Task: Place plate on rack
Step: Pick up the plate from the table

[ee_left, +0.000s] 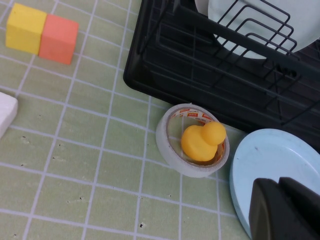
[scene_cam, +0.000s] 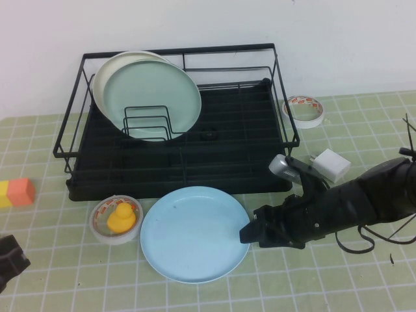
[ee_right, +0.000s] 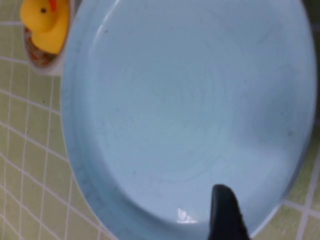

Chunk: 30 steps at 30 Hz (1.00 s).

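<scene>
Big rectangular black wire dish rack (scene_cam: 195, 140) with black tray base: beyond the right gripper (scene_cam: 247, 232), further from the robot and toward its left. A pale mint-green plate (scene_cam: 156, 97) and a cream-white plate (scene_cam: 104, 78) lean upright in the rack's small wire holder.

Large round light sky-blue plastic plate (scene_cam: 192, 234): flat on the green checked tablecloth (scene_cam: 65, 273), in front of the rack, directly at the right gripper's tip. One dark finger (ee_right: 226, 212) lies over the plate's near rim in the right wrist view; the other finger is out of sight, so cannot tell whether the rim is pinched or the jaws stand apart.

Roll of white tape (scene_cam: 116, 220) with a yellow rubber duck (scene_cam: 121, 216) sitting inside: touching the plate's far side from the right gripper.

Left gripper (scene_cam: 10, 260): raised high at the robot's left table edge, well apart from the plate; fingers closed on nothing.
</scene>
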Each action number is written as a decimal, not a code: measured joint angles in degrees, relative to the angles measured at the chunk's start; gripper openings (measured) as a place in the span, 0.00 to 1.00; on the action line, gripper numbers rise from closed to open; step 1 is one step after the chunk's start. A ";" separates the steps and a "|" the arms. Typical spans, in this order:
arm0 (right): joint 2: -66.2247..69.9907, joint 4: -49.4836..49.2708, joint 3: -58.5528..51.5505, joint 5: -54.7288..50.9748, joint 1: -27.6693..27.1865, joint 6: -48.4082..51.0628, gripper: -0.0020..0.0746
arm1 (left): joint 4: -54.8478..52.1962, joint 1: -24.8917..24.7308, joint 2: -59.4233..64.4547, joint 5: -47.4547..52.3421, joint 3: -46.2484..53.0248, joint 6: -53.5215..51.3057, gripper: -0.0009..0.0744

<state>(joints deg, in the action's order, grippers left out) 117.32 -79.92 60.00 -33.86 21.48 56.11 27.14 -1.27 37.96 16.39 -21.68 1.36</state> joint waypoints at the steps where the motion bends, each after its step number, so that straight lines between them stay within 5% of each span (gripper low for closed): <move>1: 0.16 -0.16 0.11 0.00 0.00 0.00 0.54 | 0.00 0.00 0.00 0.00 0.00 0.00 0.01; 19: 5.46 -9.78 1.30 -3.36 -0.11 5.71 0.40 | 0.00 0.00 0.00 0.00 0.00 0.00 0.01; 30: 6.65 -13.39 1.30 -3.33 -0.11 6.07 0.07 | 2.68 0.00 0.00 0.20 0.00 0.00 0.01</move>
<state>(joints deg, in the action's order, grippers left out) 123.97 -93.32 61.30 -37.19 21.37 62.18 29.82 -1.27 37.96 16.59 -21.68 1.36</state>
